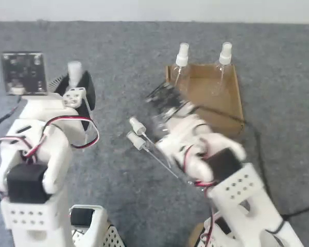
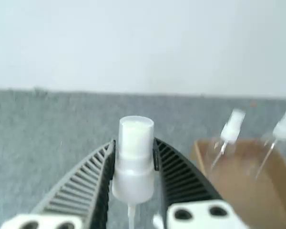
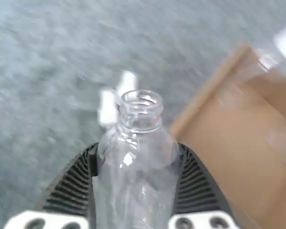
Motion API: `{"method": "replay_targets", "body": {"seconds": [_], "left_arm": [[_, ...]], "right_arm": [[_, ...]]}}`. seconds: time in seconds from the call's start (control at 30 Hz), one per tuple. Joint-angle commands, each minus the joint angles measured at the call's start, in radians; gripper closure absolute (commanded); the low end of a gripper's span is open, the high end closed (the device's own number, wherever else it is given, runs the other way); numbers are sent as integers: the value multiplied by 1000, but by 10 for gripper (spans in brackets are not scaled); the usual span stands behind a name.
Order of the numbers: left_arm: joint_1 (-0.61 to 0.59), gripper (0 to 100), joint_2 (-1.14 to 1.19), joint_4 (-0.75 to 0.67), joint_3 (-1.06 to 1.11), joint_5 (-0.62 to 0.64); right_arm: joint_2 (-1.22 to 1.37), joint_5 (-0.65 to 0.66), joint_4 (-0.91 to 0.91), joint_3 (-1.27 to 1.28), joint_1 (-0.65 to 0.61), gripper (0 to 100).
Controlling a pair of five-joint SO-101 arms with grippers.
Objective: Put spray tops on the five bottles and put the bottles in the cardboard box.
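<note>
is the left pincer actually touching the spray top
Touching. In the left wrist view the left pincer has both ribbed fingers pressed against the sides of the spray top, with no gap on either side.

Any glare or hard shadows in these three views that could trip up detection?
High view: flat, even light, no hard shadows on the carpet. Left wrist view: bright plain wall behind the white spray top, which shows no glare. Right wrist view: small highlights on the clear bottle, with the background showing through it.
</note>
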Motion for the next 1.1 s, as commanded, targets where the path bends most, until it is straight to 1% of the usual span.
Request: {"method": "replay_targets", "body": {"seconds": [0.0, 0.2, 0.27, 0.4, 0.47, 0.57, 0.67, 0.77, 0.93, 1.07], "left_arm": [[-3, 967, -26, -75, -44, 80], [-9, 967, -26, -114, -25, 282], [-6, 967, -26, -112, -25, 319], [-5, 967, -26, -115, -24, 371], [-3, 967, -26, -114, -21, 381], [-3, 967, -26, -121, 28, 382], [-3, 967, -26, -186, 85, 384], [-2, 967, -26, -219, 134, 384], [71, 967, -26, -252, 186, 379], [71, 967, -26, -311, 234, 379]], "right_arm": [[-36, -54, -257, 137, -116, 993], [-41, -46, -437, 310, -232, 993], [-41, -46, -460, 333, -259, 993], [-41, -55, -469, 336, -259, 993], [-41, -57, -490, 342, -262, 993], [-42, -66, -572, 384, -262, 993], [-42, -114, -630, 416, -262, 993], [-42, -120, -633, 419, -262, 993], [-42, -120, -639, 422, -262, 993], [-42, -120, -636, 422, -263, 993]]}}
